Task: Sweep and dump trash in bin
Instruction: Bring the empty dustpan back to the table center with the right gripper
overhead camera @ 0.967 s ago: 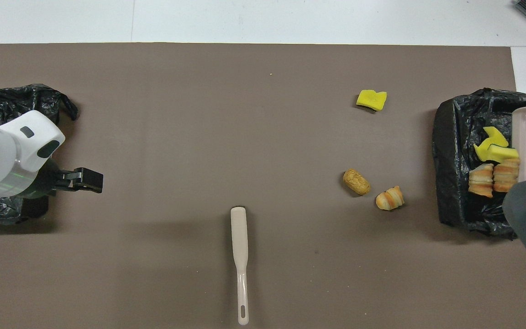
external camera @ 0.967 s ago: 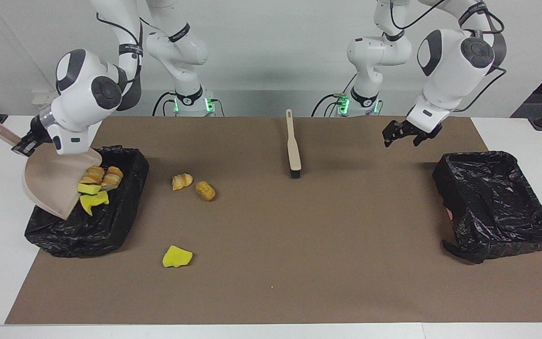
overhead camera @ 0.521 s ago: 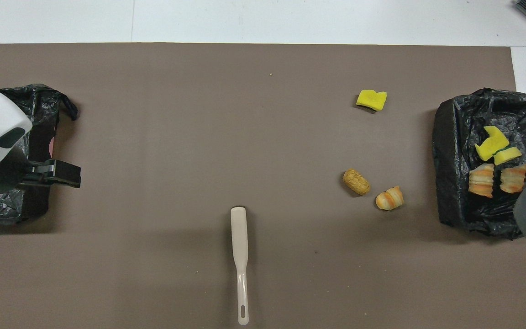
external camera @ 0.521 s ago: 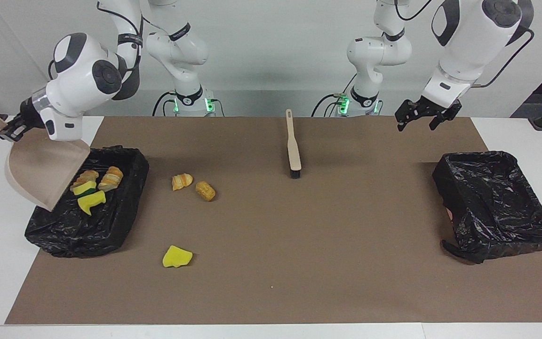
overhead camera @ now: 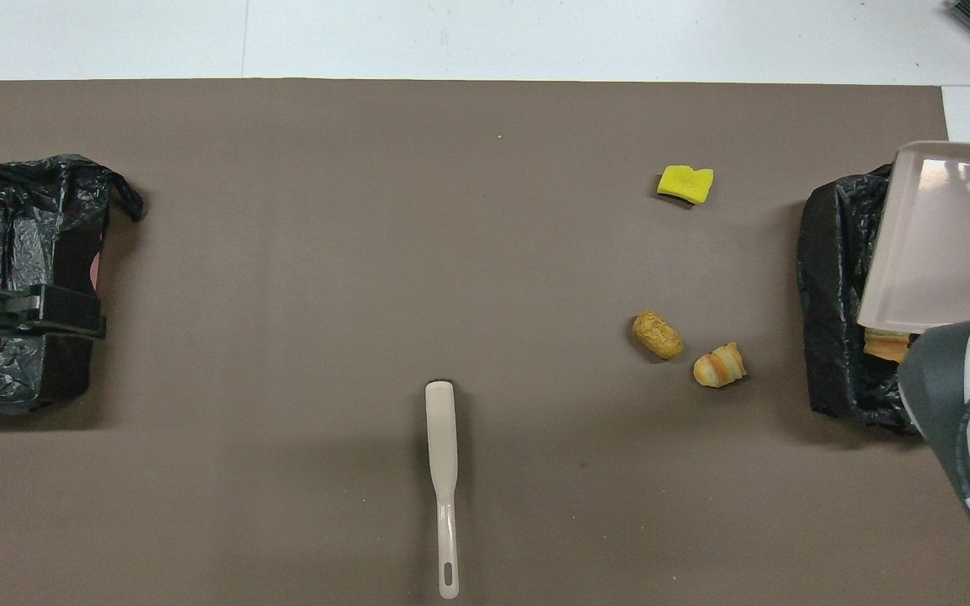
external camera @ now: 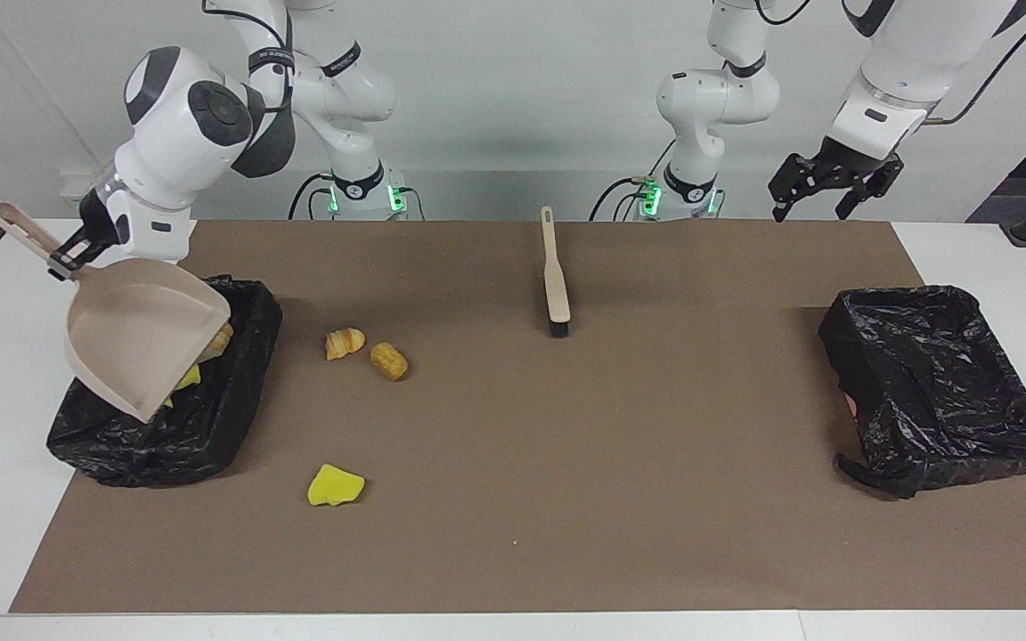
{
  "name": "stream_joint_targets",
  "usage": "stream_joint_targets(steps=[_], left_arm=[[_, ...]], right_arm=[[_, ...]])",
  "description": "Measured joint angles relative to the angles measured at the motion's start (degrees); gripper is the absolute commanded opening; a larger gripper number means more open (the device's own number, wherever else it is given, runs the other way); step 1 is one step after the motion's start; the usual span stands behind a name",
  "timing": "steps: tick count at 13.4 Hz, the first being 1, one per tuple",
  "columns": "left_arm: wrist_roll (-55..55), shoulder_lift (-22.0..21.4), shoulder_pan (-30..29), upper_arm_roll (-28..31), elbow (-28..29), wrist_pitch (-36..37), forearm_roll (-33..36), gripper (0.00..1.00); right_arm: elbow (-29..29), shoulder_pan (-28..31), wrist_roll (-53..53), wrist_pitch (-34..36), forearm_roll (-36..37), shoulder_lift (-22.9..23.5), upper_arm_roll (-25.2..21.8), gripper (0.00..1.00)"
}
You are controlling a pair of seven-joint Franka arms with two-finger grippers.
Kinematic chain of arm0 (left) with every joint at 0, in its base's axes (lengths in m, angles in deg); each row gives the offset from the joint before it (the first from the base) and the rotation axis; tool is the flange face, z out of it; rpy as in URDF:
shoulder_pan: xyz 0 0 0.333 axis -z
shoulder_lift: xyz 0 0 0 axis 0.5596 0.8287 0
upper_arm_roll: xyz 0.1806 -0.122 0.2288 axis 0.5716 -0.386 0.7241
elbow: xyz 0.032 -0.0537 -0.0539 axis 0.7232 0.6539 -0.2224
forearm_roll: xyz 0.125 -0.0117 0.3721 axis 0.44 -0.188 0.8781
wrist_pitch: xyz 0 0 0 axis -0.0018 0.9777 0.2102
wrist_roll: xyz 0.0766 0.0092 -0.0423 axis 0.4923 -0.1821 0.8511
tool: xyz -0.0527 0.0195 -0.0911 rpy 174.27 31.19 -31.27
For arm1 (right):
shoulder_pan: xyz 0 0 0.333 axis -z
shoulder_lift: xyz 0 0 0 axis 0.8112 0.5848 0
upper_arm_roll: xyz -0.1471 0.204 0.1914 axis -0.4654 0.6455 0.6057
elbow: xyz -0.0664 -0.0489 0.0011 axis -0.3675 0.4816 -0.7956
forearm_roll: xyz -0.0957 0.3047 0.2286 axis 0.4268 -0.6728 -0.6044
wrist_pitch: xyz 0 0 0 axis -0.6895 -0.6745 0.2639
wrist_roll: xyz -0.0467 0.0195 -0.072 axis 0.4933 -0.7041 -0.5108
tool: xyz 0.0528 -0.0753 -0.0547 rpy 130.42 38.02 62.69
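Facing view, yellow sponge scrap point(external camera: 335, 486), tan bread lumps point(external camera: 367, 351); right fingers point(external camera: 68, 258) clamped on dustpan point(external camera: 141, 345); left fingers point(external camera: 825, 189) apart

Two arms, glossy white rounded shells with dark grey joint caps and black bands at the links. Black cables looped along the upper segments; green lights glowed at both bases. Grippers were black, each on a white wrist block.

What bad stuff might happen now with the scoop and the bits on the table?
The dustpan, held by the right gripper over the bin, could snag its loose black liner. Coming down, it might knock the two bread lumps beside the bin out of reach. The yellow sponge piece lies apart and may get missed. The left gripper waits, open.
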Motion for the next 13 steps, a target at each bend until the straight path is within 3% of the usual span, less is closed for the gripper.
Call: stream_joint_targets(steps=[4, 7, 9, 13], left_arm=[[0.01, 0.01, 0.0, 0.04, 0.0, 0.12, 0.0, 1.0], [0.01, 0.01, 0.01, -0.16, 0.0, 0.13, 0.0, 1.0], [0.01, 0.02, -0.01, -0.03, 0.0, 0.28, 0.0, 1.0], [-0.05, 0.03, -3.09, -1.14, 0.0, 0.72, -0.01, 1.0]], right_arm=[[3.3, -6.29, 13.22, -0.29, -12.45, 2.6, 0.18, 0.0], [7.75, -11.91, 27.58, 0.12, -17.06, 6.74, 0.25, 0.0], [11.73, -16.04, 39.53, 2.54, -18.59, 11.51, 0.25, 0.0], [24.81, -21.65, 59.55, 7.0, -28.43, 21.64, 0.17, 0.0]])
